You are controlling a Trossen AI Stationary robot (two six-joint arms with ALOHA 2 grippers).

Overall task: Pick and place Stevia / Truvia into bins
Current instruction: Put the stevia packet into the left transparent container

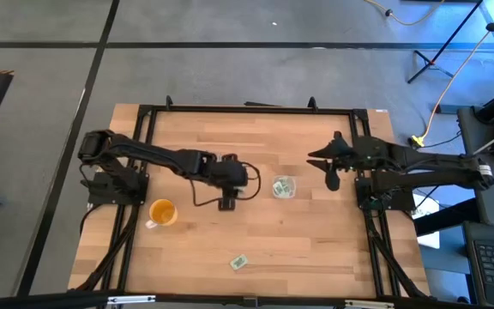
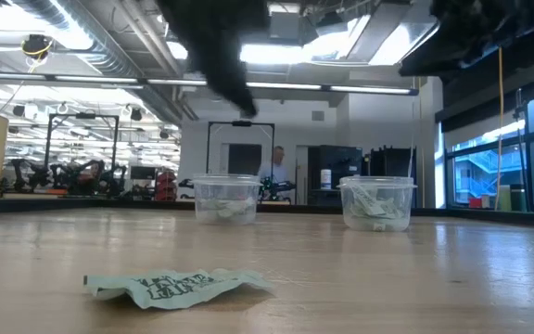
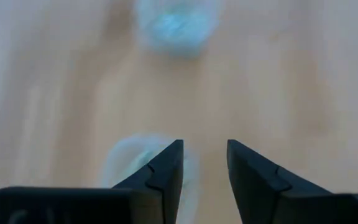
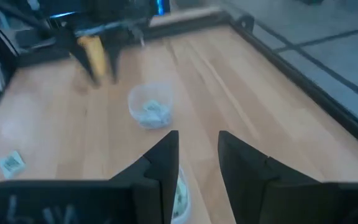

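Observation:
Two clear bins stand on the wooden table, each with packets inside: one under my left gripper and one nearer the right arm. One green-and-white Stevia packet lies flat near the table's front edge. My left gripper hangs open above the first bin, slanting down, with nothing between its fingers. My right gripper is open and empty at the right side of the table, high and pointing toward the bins.
An orange translucent cup stands left of the bins, near the left arm's base. A black frame runs round the table's edges. Bare wood lies between the bins and the loose packet.

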